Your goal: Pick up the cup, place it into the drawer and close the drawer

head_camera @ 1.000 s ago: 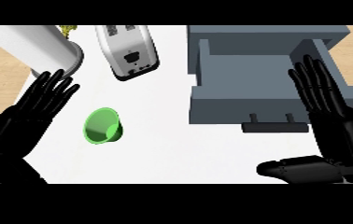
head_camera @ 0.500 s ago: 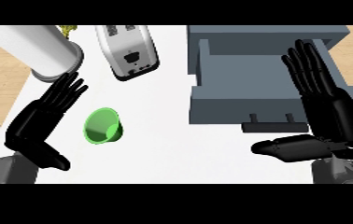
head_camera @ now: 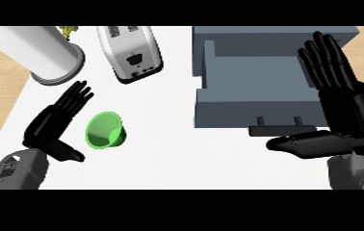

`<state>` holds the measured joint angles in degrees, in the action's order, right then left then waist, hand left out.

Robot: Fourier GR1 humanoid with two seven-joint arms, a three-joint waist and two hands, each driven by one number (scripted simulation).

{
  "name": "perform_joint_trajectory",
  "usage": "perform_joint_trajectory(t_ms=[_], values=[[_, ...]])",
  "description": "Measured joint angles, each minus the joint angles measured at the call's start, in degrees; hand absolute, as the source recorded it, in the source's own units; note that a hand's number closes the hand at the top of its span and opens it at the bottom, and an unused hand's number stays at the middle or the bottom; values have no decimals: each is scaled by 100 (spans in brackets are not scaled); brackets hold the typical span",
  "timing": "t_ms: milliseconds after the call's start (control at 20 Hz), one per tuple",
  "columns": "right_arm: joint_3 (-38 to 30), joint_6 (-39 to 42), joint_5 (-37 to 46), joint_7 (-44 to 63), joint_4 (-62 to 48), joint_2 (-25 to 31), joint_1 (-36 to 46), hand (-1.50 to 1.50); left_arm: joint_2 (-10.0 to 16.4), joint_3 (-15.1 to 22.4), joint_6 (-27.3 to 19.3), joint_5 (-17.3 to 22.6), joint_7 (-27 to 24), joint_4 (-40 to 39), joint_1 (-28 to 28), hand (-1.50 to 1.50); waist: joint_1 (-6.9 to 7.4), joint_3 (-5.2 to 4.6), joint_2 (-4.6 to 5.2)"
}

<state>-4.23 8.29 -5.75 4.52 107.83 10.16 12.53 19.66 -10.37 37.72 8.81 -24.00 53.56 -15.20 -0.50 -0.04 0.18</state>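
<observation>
A green cup (head_camera: 106, 130) lies on its side on the white counter (head_camera: 177, 148), its mouth turned toward the lower left. My left hand (head_camera: 51, 125) is open just left of the cup, palm facing it, fingers straight and thumb low, not touching it. The grey drawer (head_camera: 263, 88) stands pulled open at the right, its handle (head_camera: 280, 128) toward me. My right hand (head_camera: 338, 105) is open over the drawer's right side, fingers pointing up, thumb stretched left below the handle.
A silver toaster (head_camera: 131, 52) lies at the top centre. A white cylinder (head_camera: 43, 54) stands at the top left, with something yellow-green behind it. The counter's left edge meets a wooden floor strip (head_camera: 10, 81).
My left hand has risen from the lower left edge and moved right, close beside the cup. My right hand has shifted slightly up. The cup has not moved.
</observation>
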Motion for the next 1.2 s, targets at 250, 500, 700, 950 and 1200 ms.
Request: perform_joint_trajectory(t_ms=[250,500,700,950,1200], values=[[-48,60,-32,32,-26,23,68,-150,-83,139,-446,-697,-923,-1280,-371,-150,-18,-3,4],[-28,-6,19,129,-109,-13,287,-150,21,206,-797,-1142,-1647,-2502,-796,-150,-47,-9,16],[-92,20,-39,165,-117,23,363,-150,-19,277,-1069,-1361,-2105,-3108,-973,-150,-84,-14,32],[-115,51,-104,198,-158,26,438,-150,-60,307,-1223,-1459,-2476,-3524,-1072,-150,-103,-19,46],[-89,87,-84,240,-136,57,438,-150,-56,322,-1308,-1517,-2719,-3797,-1186,-150,-140,-25,60]])
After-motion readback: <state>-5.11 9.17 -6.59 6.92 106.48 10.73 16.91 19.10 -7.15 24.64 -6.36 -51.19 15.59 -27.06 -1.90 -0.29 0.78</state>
